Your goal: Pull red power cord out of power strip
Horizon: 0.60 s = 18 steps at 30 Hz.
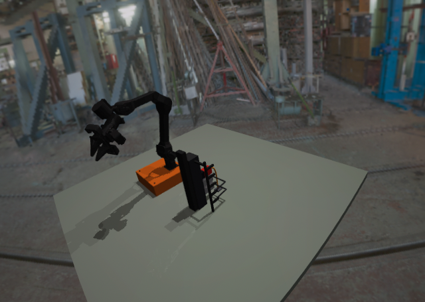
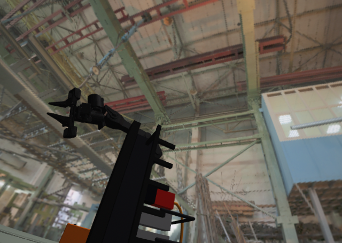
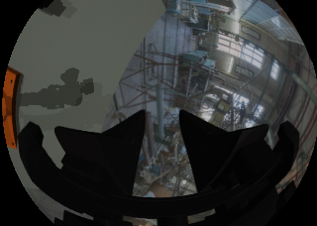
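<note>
One arm, one plug yet to be pulled: the gripper [image 1: 103, 147] hangs high in the air off to the side of the orange base [image 1: 158, 180], well apart from the tall black strip [image 1: 192, 182] standing upright on the table [image 1: 274, 206]. Its jaws stand partly closed with a clear gap between the fingers, and nothing is held in them. The red plug [image 2: 164, 198] sits seated in the strip's face, its orange cord [image 2: 180, 218] dropping below it beside a gray plug [image 2: 154, 221] and thin black pegs. The risk from here, by judgement: narrowed jaws may not span the plug and could knock it or the strip instead of closing round it. A sideways approach could snag the pegs or topple the strip.
</note>
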Available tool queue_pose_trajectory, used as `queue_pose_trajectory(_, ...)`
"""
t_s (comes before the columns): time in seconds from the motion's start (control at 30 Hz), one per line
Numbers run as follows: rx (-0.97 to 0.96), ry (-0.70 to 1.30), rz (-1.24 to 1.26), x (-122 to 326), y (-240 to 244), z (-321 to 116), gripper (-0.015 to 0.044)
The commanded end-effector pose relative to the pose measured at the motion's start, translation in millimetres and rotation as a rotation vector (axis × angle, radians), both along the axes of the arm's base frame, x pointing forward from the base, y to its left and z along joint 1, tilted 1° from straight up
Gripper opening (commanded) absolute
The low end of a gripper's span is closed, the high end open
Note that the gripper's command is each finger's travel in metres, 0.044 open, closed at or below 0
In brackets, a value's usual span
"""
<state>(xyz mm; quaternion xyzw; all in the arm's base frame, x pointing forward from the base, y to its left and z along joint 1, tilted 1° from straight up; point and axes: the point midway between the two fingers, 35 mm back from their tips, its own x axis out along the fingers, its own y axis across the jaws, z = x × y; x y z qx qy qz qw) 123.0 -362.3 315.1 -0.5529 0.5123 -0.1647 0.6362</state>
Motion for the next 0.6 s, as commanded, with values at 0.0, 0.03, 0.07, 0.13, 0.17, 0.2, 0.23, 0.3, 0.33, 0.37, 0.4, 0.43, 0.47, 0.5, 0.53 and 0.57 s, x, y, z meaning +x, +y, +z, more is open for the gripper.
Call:
queue_pose_trajectory(0.0,0.023,-0.047,0.029,24.3,6.1,3.6,0.0160)
queue_pose_trajectory(0.03,0.032,-0.060,0.039,31.7,8.4,4.0,0.0160)
queue_pose_trajectory(0.07,0.040,-0.073,0.050,39.0,10.9,4.4,0.0160)
queue_pose_trajectory(0.13,0.058,-0.098,0.071,54.0,16.5,5.3,0.0160)
queue_pose_trajectory(0.17,0.068,-0.111,0.083,61.9,19.7,5.8,0.0160)
queue_pose_trajectory(0.2,0.078,-0.124,0.094,69.7,23.0,6.3,0.0160)
queue_pose_trajectory(0.23,0.089,-0.137,0.105,77.4,26.6,6.7,0.0160)
queue_pose_trajectory(0.3,0.110,-0.162,0.128,92.7,34.2,7.7,0.0160)
queue_pose_trajectory(0.33,0.122,-0.174,0.139,100.3,38.3,8.1,0.0160)
queue_pose_trajectory(0.37,0.133,-0.186,0.151,107.7,42.6,8.6,0.0160)
queue_pose_trajectory(0.4,0.145,-0.198,0.162,115.1,47.1,9.0,0.0160)
queue_pose_trajectory(0.43,0.157,-0.210,0.173,122.5,51.7,9.4,0.0160)
queue_pose_trajectory(0.47,0.170,-0.221,0.185,130.0,56.7,9.9,0.0160)
queue_pose_trajectory(0.5,0.183,-0.233,0.196,137.5,61.9,10.3,0.0160)
queue_pose_trajectory(0.53,0.197,-0.244,0.208,144.9,67.3,10.7,0.0160)
queue_pose_trajectory(0.57,0.210,-0.255,0.220,152.2,72.9,11.2,0.0160)
